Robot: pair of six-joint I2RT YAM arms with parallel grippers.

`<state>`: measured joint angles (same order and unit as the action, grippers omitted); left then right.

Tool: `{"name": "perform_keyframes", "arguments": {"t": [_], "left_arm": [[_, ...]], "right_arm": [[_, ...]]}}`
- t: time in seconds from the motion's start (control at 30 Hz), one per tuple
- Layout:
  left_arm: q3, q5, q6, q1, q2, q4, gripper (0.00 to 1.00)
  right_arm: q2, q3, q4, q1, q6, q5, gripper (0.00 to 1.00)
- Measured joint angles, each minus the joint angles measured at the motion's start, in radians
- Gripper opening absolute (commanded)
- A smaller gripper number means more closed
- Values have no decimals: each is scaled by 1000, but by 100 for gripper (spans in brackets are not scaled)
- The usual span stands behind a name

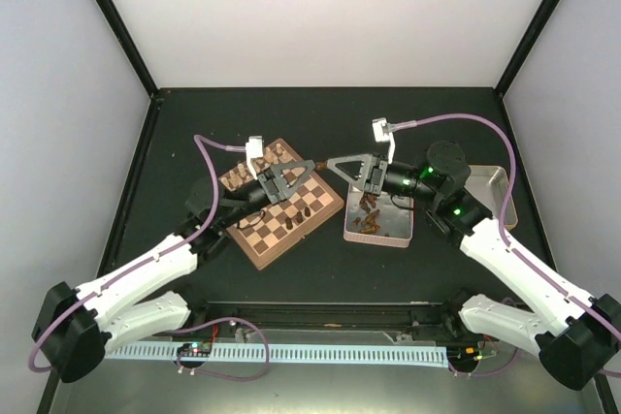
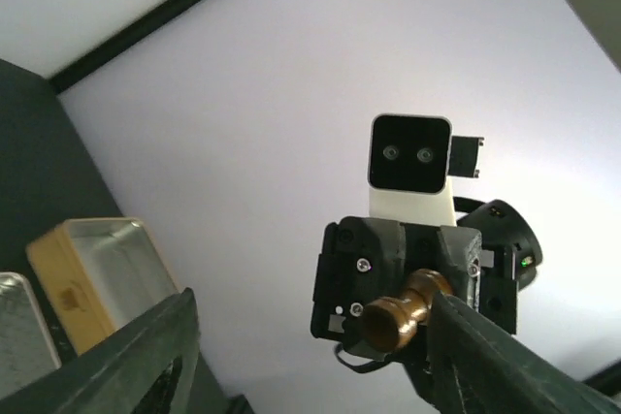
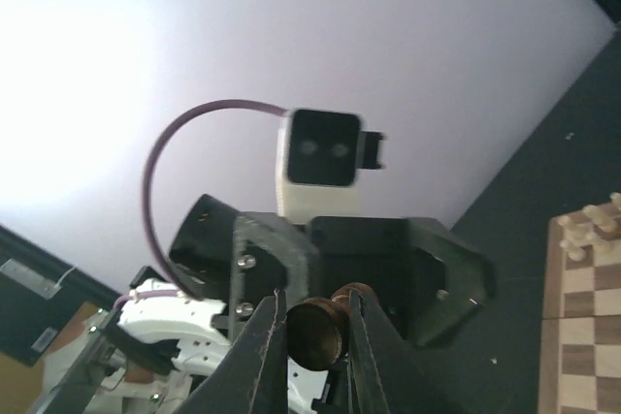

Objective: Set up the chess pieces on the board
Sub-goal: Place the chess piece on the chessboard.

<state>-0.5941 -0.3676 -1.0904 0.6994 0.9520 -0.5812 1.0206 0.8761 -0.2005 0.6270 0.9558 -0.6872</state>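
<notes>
Dark brown wooden chess pieces are only partly in place. A handful stand on the square light-and-dark checkered wooden board, left of centre in the overhead view, mostly along its lower-right edge and near its lower corner. Pale cream pieces line the board's upper edge.

A loose heap of dark pieces lies in the shallow rectangular tray just right of the board, so most of the dark side is not yet set out.

One dark brown piece is in the air, above the gap between board and tray. The right gripper is clenched on it, both fingers pressed against its round body.

The left gripper meets the right one tip to tip. Its fingers are spread wide on either side of the offered piece, released and gripping nothing. Whether either finger touches the wood cannot be told.

This looks like a hand-over from right to left, with the piece presumably bound for the board. The job seems under halfway done for the dark set. A second, silvery tin sits at the right edge of the table.
</notes>
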Motion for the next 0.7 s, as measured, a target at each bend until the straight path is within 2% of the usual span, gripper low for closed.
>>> {"name": "perform_keyframes", "arguments": {"t": [0.1,0.33,0.57,0.7], "left_arm": [[14,-43,-126,-5,51,-112,53],[14,-124,-311,-6,140,-325,44],[15,-168,-404,-6,191,-444,22],[17,-171,-418,-11,194,-459,10]], "right_arm": [[5,-5,-62,0,31,-35,9],[17,-17,-124,-3,50,-75,9],[26,-26,-130,-3,43,-75,9],[24,-28,-130,-2,30,-75,11]]}}
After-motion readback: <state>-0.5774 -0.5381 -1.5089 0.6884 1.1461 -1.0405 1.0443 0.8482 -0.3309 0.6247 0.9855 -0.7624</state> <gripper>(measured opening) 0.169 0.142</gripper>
